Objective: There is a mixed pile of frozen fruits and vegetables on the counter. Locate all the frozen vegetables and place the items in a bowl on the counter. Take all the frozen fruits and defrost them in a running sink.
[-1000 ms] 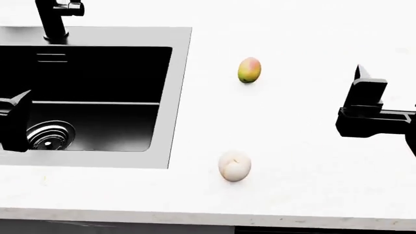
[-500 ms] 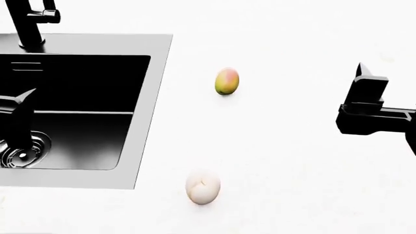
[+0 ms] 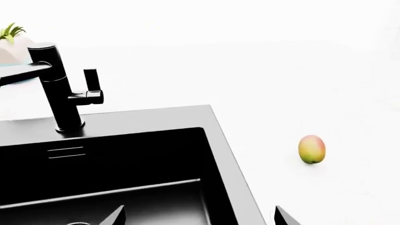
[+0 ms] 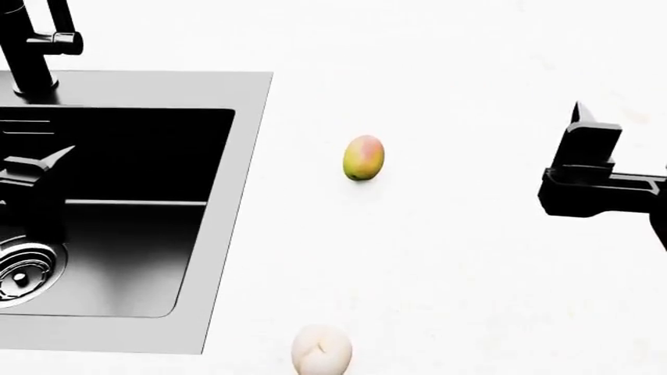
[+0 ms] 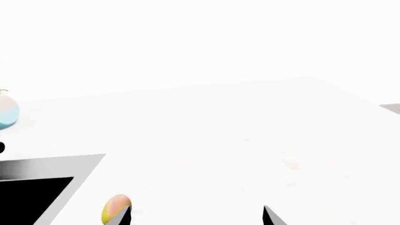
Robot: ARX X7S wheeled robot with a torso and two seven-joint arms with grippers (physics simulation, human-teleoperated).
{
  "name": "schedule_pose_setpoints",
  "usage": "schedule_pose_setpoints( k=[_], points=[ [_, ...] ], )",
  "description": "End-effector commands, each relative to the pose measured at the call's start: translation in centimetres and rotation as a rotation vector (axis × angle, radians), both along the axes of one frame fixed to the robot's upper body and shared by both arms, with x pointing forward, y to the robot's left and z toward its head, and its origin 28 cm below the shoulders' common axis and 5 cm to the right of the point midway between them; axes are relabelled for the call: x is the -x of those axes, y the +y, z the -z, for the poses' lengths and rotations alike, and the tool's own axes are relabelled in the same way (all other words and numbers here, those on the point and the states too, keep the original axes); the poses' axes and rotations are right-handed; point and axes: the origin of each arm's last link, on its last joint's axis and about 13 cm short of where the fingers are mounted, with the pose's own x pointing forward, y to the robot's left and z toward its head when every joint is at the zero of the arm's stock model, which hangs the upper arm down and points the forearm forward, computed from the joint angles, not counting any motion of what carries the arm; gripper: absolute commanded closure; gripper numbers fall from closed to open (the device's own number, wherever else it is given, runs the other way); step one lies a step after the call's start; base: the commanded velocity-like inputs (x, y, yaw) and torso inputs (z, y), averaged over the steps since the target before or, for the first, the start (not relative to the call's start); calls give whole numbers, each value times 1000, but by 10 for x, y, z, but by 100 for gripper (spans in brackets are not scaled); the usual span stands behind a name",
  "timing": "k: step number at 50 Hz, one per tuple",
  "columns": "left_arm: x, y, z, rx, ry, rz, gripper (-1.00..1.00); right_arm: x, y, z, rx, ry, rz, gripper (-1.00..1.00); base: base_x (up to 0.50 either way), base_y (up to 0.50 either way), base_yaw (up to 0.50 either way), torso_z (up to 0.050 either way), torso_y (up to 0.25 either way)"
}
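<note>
Left gripper jaws apart, empty | right gripper jaws apart, empty

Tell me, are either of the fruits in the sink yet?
No, both are out. The mango and the pale round fruit lie on the white counter, beside the sink, whose visible basin holds only its drain.
</note>
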Motion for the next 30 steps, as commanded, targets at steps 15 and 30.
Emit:
schedule_pose_setpoints(
  k=[15, 30],
  points=[
    [-11, -52, -4, 87, 30, 384, -100, 1, 2, 1, -7, 10, -24, -100, 0, 0, 0, 0, 0],
    [2, -78, -10, 155, 66, 611, -100, 1, 3, 0, 1, 15, -32, -100, 0, 0, 0, 0, 0]
  ],
)
